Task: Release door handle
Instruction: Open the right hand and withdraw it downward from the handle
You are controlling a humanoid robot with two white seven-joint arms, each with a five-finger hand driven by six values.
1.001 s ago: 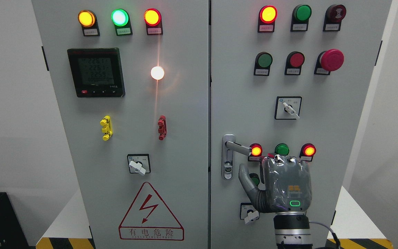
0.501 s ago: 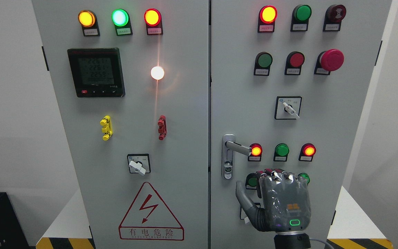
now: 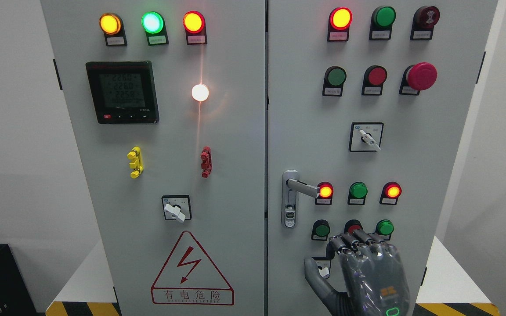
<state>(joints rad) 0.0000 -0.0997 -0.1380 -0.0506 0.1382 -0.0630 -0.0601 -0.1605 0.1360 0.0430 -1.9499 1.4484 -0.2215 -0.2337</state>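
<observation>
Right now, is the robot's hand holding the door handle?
No. The right hand hangs below the door handle, apart from it, fingers curled on nothing.

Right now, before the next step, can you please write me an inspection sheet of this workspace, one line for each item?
Surface: grey cabinet with two doors, both look closed.
Job's things: door handle on the right door, lever pointing right, nothing touching it.
Clutter: nothing seen.
Grippers: right hand below the handle and apart from it, fingers curled, holding nothing; left hand not in view.
Cables: nothing seen.
Surroundings: lit indicator lamps, digital meter, red mushroom button, rotary switches, electric hazard sign; white platform with yellow-black stripes under the cabinet.
</observation>
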